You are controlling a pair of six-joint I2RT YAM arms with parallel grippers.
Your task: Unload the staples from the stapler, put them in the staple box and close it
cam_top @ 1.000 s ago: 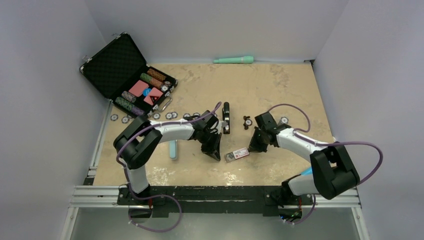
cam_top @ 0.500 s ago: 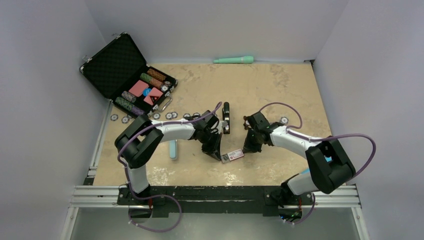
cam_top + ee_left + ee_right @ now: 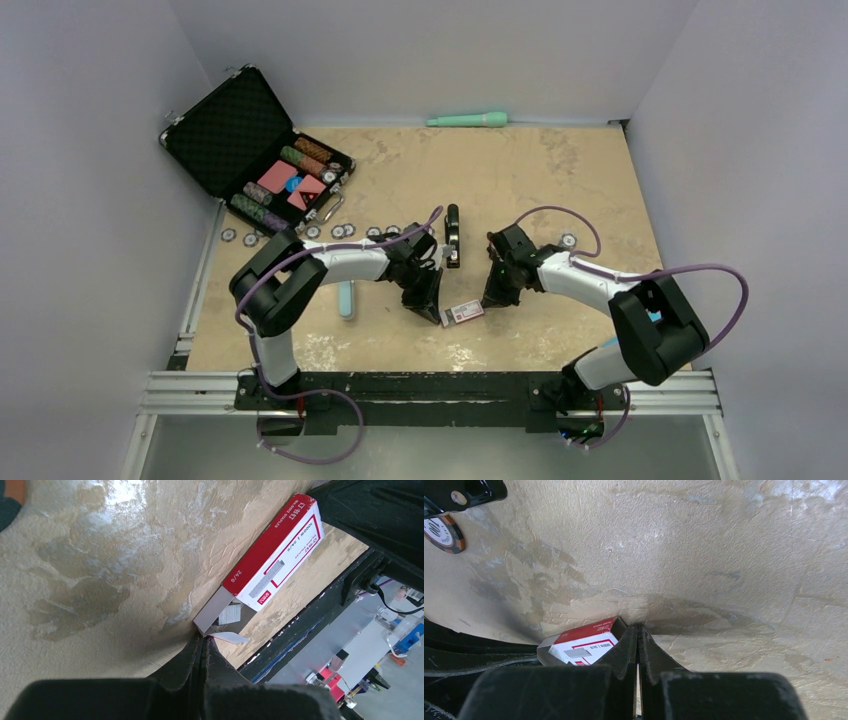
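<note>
While both grippers are low at a small box near the middle of the table (image 3: 560, 170), the stapler (image 3: 453, 235) lies higher in the top view, apart from their tips.

At the upper left of that view an open black case (image 3: 232, 125) holds poker chips, and a row of loose chips (image 3: 338, 232) runs to the right of it. Lower, a pale blue bar (image 3: 346, 300) lies beside the left arm.

The left gripper (image 3: 436, 312) is just below the centre, clenched, with nothing between its fingers. In the left wrist view its tips (image 3: 202, 647) are pressed together and meet the open end of the red-and-white box (image 3: 277, 555), where a loose white flap (image 3: 230, 637) sticks out.

The stapler is just above and a little right of this gripper, close beside the left wrist. It lies flat, with its length running up and down the picture. I cannot tell whether it touches the arm. The staples are in the red-and-white box.

The box (image 3: 463, 312) lies slanted between the two grippers. The right gripper (image 3: 487, 300) is at its right end, also clenched and holding nothing. In the right wrist view its closed tips (image 3: 638, 630) are against the upper right corner of the box (image 3: 584, 642). The stapler is up and to the left of this gripper, clearly apart from it.
</note>
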